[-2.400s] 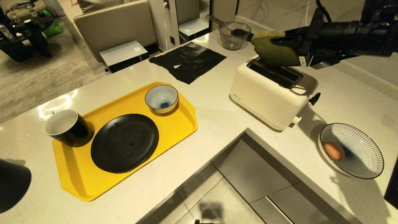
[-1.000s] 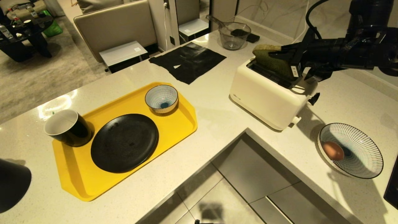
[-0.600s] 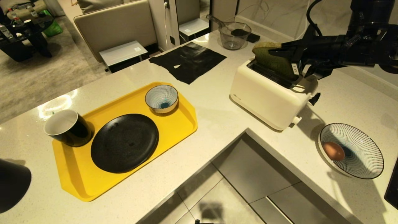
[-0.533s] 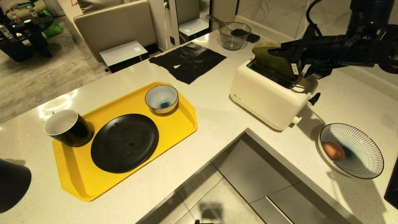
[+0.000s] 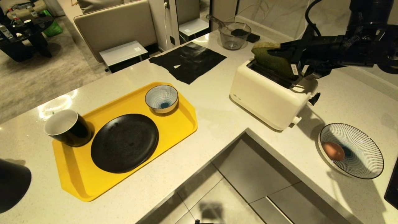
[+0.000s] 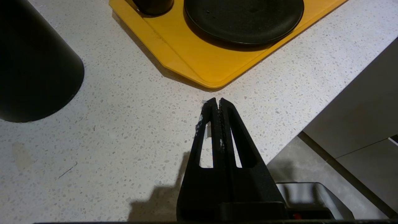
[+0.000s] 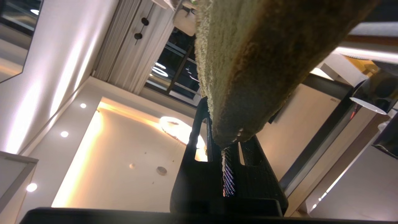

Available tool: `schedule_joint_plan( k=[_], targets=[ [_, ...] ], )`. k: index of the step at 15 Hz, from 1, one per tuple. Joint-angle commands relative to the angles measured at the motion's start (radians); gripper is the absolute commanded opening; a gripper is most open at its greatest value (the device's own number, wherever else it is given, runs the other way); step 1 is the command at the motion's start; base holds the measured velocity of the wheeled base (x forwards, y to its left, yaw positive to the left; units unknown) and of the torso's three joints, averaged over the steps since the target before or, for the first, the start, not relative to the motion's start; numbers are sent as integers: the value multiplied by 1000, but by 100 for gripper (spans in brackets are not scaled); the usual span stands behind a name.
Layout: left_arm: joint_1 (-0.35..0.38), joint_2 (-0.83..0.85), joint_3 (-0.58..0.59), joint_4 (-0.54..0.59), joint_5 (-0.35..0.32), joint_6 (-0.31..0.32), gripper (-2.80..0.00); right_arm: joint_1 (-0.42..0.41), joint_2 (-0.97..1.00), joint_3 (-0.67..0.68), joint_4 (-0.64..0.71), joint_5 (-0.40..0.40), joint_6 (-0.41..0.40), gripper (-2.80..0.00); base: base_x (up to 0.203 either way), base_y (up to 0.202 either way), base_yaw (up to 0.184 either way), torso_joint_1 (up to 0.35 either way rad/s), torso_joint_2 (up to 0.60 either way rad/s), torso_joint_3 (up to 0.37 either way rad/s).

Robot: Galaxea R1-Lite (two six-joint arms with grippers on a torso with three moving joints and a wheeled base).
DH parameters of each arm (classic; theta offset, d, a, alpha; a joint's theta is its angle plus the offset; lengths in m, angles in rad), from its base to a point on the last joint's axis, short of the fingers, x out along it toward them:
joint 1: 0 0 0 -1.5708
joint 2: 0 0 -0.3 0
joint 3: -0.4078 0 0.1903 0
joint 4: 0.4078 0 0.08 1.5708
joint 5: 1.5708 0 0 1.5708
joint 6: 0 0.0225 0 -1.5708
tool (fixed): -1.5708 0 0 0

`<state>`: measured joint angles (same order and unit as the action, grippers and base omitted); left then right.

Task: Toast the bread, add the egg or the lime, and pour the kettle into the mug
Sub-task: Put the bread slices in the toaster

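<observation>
My right gripper (image 5: 275,54) is shut on the bread (image 5: 269,60), a thick green-faced slice held tilted with its lower edge in the far slot of the white toaster (image 5: 267,93). In the right wrist view the bread (image 7: 248,56) fills the space past the right gripper (image 7: 222,137). The egg (image 5: 333,151) lies in a wide striped bowl (image 5: 363,161) at the right. The black mug (image 5: 67,127) stands at the left end of the tray. The black kettle (image 5: 12,183) shows partly at the lower left. My left gripper (image 6: 216,102) hangs shut and empty over the counter beside the kettle (image 6: 34,62).
A yellow tray (image 5: 183,124) carries a black plate (image 5: 124,141) and a small striped bowl (image 5: 161,98). A black mat (image 5: 188,60) and a glass jug (image 5: 233,35) lie behind. The counter's inner corner (image 5: 245,130) drops to the floor.
The right gripper has brought the bread down from above the toaster onto its far slot. Over the last half second it has hardly moved. The left arm has kept still.
</observation>
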<state>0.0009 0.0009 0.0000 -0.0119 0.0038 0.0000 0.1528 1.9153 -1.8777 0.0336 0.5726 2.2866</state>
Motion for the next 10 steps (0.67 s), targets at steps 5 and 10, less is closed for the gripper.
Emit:
schedule_joint_plan(
  k=[5,10],
  targets=[
    [1,1,0,0,1,0,-280,1,-1,-5,0,1,10,-280,0,0,0,0,0,0],
    [1,1,0,0,1,0,-280,1,-2,-5,0,-2,11,-280,0,0,0,0,0,0]
  ],
)
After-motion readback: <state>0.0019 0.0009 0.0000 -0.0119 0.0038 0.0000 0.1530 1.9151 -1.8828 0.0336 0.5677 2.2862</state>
